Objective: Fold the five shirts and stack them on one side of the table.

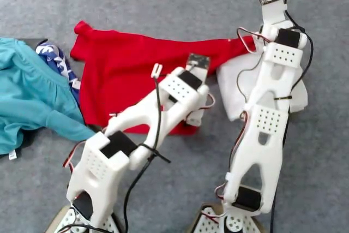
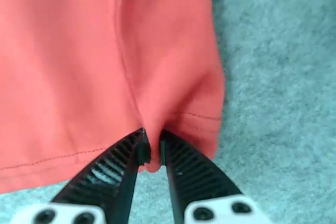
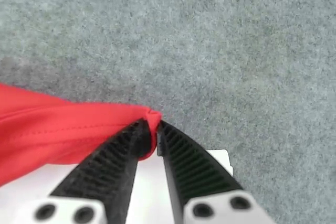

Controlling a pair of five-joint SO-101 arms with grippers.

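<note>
high view: soft, light red cotton shirt [image 1: 125,77] spread on grey felt table [image 1: 180,9], left gripper [image 2: 152,148] clamped on its hem corner, right gripper [image 3: 152,129] pinching its far tip, likely good holds for limp cloth.

I am pinching the hemmed corner of the red cotton shirt [image 2: 105,66] between my black ribbed left gripper [image 2: 154,150] fingers [image 2: 123,169], while the cloth is lying over the grey felt table cover [image 2: 283,77].

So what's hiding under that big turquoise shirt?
A blue-and-white patterned cloth pokes out from beneath the turquoise shirt, plus a dark edge; the rest is covered.
</note>
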